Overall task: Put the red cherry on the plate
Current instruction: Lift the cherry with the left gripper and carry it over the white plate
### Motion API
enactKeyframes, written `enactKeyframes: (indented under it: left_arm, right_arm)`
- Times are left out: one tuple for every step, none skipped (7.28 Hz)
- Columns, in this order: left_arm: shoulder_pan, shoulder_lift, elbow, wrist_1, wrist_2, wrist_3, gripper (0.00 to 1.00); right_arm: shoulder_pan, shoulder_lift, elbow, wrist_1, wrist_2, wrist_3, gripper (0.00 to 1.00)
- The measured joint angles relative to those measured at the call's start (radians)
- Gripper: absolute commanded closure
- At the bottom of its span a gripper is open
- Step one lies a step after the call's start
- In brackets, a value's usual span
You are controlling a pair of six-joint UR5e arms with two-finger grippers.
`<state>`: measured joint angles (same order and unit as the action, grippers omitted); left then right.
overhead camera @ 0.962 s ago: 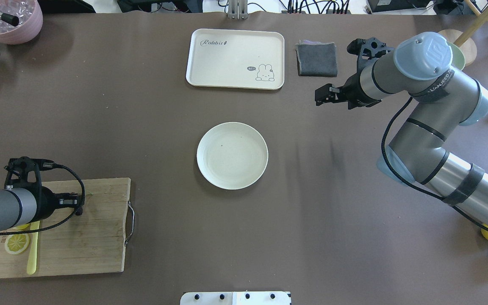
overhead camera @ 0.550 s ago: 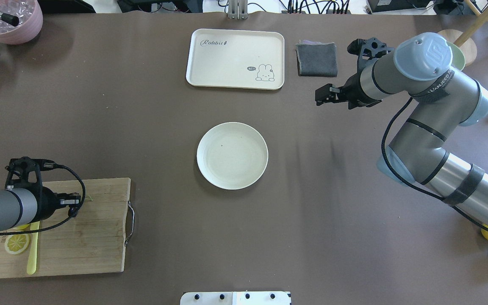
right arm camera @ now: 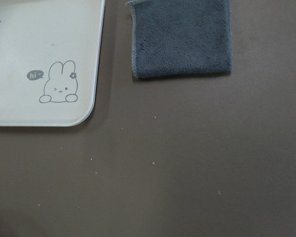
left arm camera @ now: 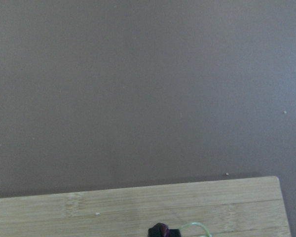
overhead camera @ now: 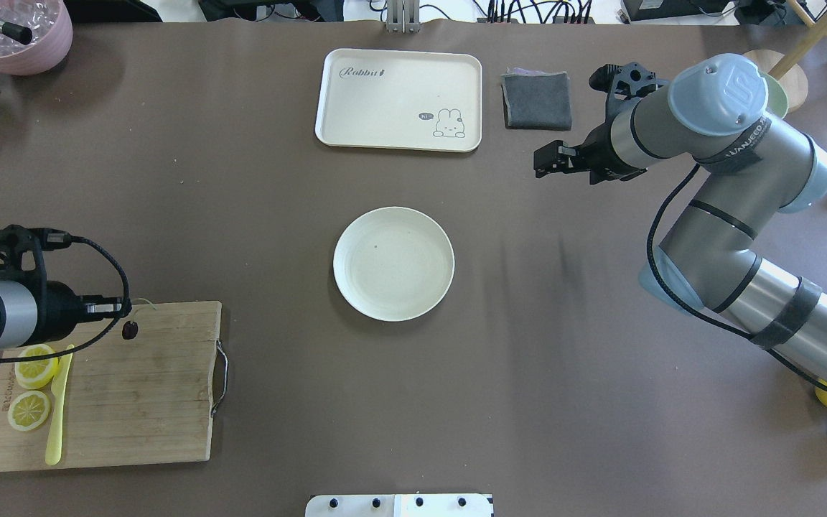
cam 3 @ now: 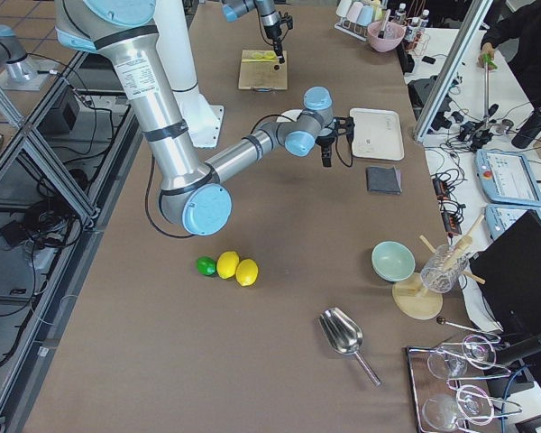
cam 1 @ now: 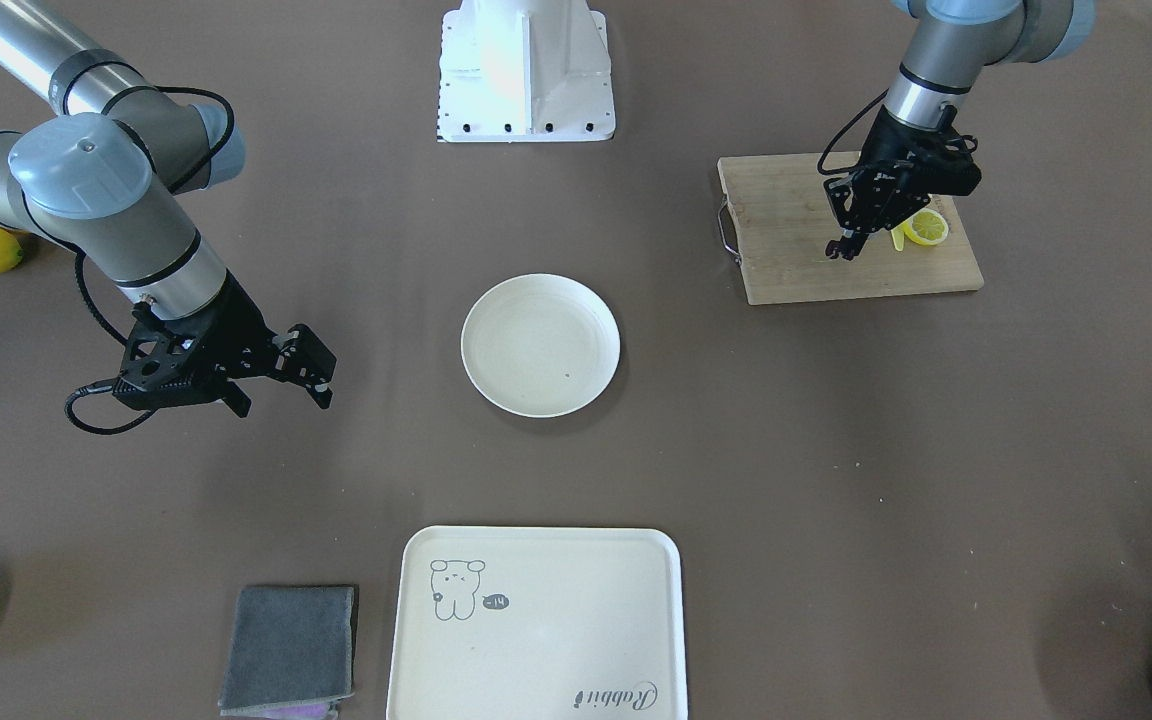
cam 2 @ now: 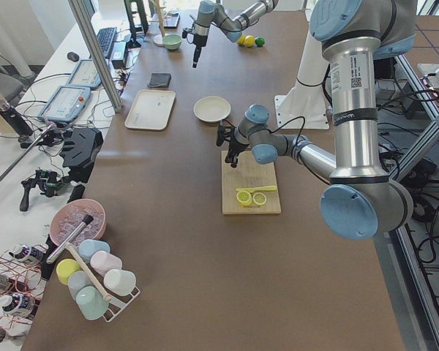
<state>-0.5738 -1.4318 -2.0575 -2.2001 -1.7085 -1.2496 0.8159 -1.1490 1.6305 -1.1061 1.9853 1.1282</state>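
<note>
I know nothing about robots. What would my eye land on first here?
At the robot's left side of the brown table, the left gripper pinches the thin green stem of the red cherry over a wooden cutting board that carries two lemon slices. The empty cream plate sits mid-table. The right gripper hovers open near a grey cloth.

Dark purple-red cherry (overhead camera: 128, 329), pale green stem; cream-white plate (overhead camera: 393, 287), one dark speck; cream tray (overhead camera: 385, 108) at twelve o'clock, grey rabbit drawing; dark grey cloth (overhead camera: 537, 100); pale wood-grain board (overhead camera: 141, 409), yellow lemon slices (overhead camera: 29, 411); brown table (overhead camera: 241, 215)
</note>
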Motion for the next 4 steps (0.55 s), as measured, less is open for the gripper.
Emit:
enactKeyframes:
  left_arm:
    - [-0.042, -0.087, -0.004, 0.073, -0.046, 0.000, 1.00]
    - [-0.058, -0.241, 0.002, 0.228, -0.062, -0.003, 1.00]
    - [-0.057, -0.427, 0.022, 0.414, -0.061, -0.007, 1.00]
    - [-0.032, -0.589, 0.062, 0.548, -0.039, -0.025, 1.00]
  right_arm:
    - [0.000, 0.000, 0.000, 0.000, 0.000, 0.000, 0.00]
    - [0.002, 0.000, -0.001, -0.001, 0.000, -0.002, 0.00]
    - [0.004, -0.001, -0.003, -0.002, 0.000, -0.004, 0.00]
    - [0.006, -0.001, -0.007, -0.003, 0.000, -0.005, 0.00]
